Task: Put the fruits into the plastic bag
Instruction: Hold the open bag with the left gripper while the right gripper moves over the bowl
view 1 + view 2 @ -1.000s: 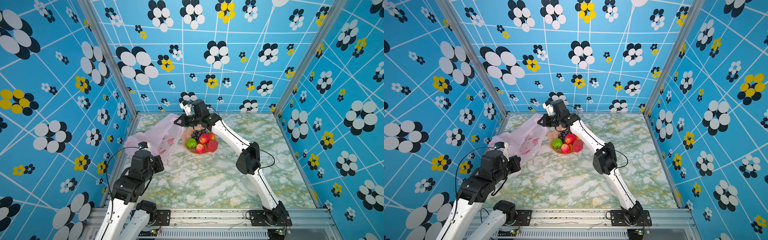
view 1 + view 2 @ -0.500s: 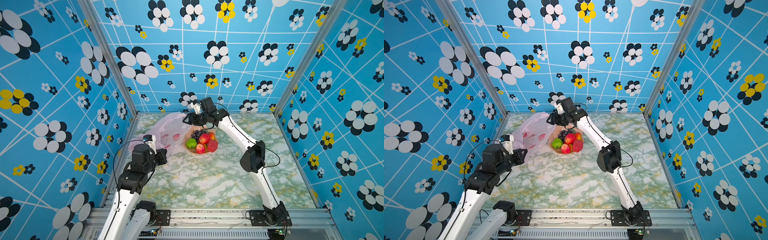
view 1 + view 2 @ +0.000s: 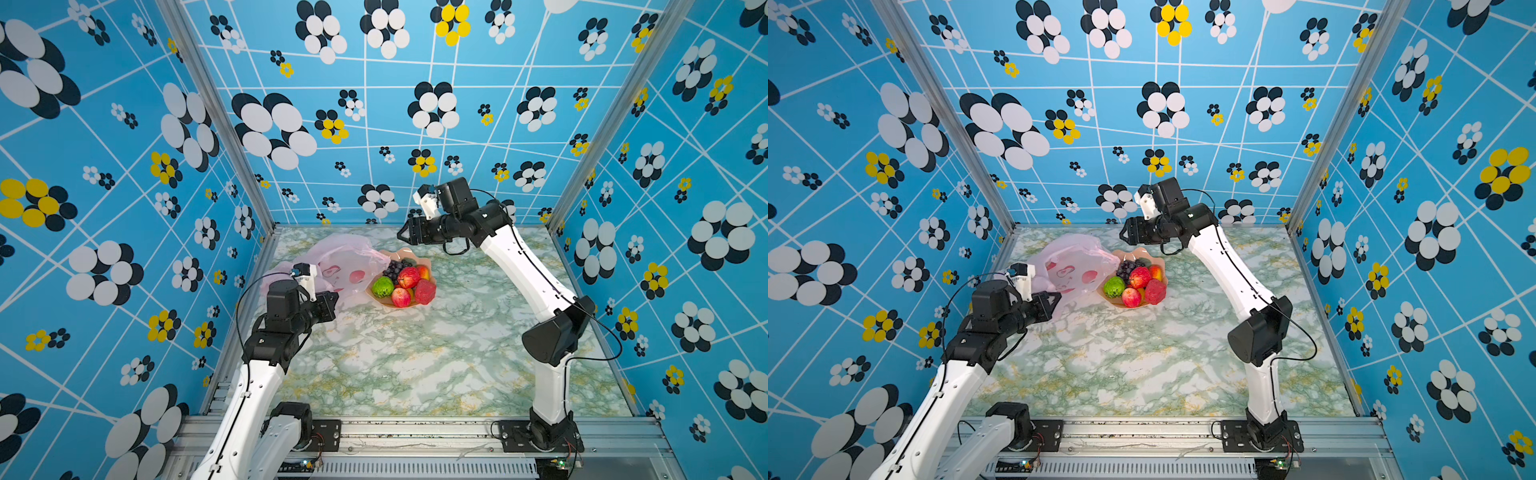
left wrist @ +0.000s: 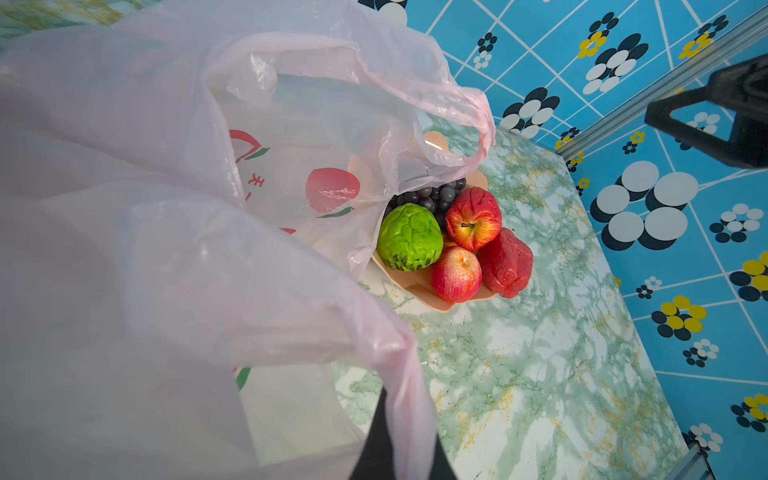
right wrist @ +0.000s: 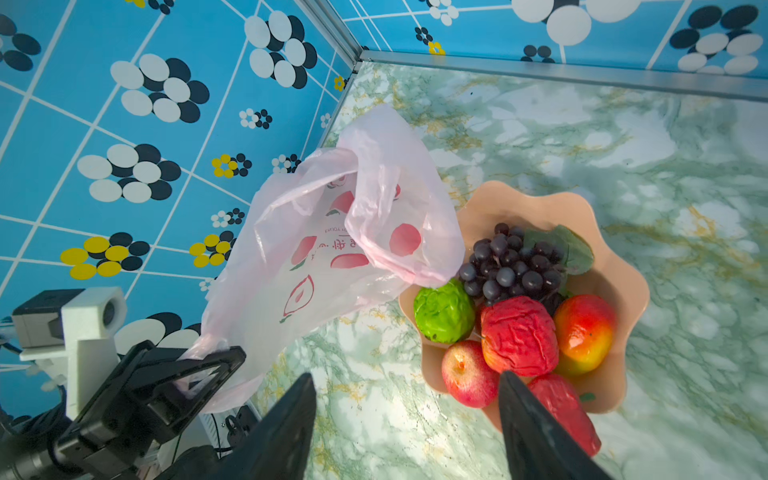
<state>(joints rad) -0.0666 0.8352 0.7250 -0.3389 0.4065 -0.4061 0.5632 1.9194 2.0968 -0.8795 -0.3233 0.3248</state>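
Marble-patterned green-white bench (image 3: pixel 415 353) carries, toward its far-left corner, a translucent pale-pink plastic bag (image 3: pixel 345 259) pinched by the left gripper (image 5: pixel 216 365), just beside a peach scalloped bowl (image 5: pixel 540 208) holding the toy fruits (image 5: pixel 519 328), with the right gripper (image 5: pixel 406 376) spread-jawed above.

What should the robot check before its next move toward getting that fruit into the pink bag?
1. Is the left gripper shut on the plastic bag? ok.
2. Is the right gripper open and empty, raised near the bowl? ok.
3. Are the fruits piled in the bowl, in plain sight? ok.
4. Is the bag clear of the bowl? not ok: a fold lies over the rim beside the grape bunch.
5. Is the bag's mouth open wide enough for a fruit? cannot tell.
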